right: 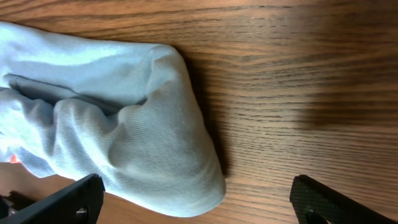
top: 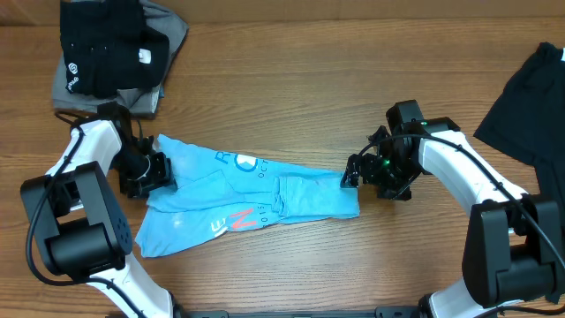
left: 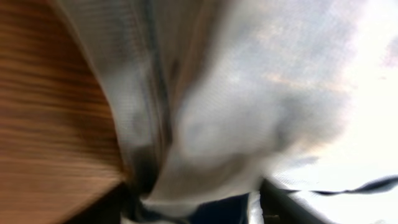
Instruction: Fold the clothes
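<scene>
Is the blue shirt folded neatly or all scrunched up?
Scrunched up. The light blue T-shirt lies in a long, wrinkled heap on the table, its lettering creased.

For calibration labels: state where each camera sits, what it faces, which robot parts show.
Overhead: above the wooden table, facing down on the crumpled light blue T-shirt; both arms, left gripper, right gripper.
Left wrist: pressed against blurred pale cloth; own fingers indistinct.
Right wrist: low, facing the T-shirt's end; open black fingers.
Overhead and right wrist share that end.
</scene>
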Robot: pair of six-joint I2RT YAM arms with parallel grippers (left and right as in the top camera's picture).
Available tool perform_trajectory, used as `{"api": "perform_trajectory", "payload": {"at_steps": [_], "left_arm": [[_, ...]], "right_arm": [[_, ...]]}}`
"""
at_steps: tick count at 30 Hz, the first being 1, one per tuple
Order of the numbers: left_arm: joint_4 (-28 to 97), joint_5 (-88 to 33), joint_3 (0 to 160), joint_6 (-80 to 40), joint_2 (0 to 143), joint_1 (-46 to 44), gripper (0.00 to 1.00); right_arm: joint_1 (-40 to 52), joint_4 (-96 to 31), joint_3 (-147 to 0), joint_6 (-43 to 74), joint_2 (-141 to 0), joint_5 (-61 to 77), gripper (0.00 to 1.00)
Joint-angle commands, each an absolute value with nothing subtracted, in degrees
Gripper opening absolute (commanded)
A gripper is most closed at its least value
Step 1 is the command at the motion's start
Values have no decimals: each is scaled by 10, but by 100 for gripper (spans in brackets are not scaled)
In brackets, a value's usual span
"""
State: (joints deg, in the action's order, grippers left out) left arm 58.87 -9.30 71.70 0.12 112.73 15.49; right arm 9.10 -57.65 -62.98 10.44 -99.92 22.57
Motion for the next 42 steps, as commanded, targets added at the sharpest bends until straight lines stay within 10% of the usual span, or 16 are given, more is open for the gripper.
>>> {"api": "perform_trajectory", "payload": {"at_steps": [1, 3, 19, 42], "left_arm": [[587, -140, 698, 13, 1140, 139, 25], [587, -140, 698, 13, 1140, 138, 4], [686, -220, 789, -19, 1110, 112, 4], [667, -238, 896, -157, 1056, -228, 4]], "right_arm": [[94, -575, -627, 98, -998, 246, 100], [94, -576, -627, 98, -998, 246, 100], [94, -564, -627, 98, -1001, 310, 100], [94, -556, -627, 105, -1046, 310, 100]]}}
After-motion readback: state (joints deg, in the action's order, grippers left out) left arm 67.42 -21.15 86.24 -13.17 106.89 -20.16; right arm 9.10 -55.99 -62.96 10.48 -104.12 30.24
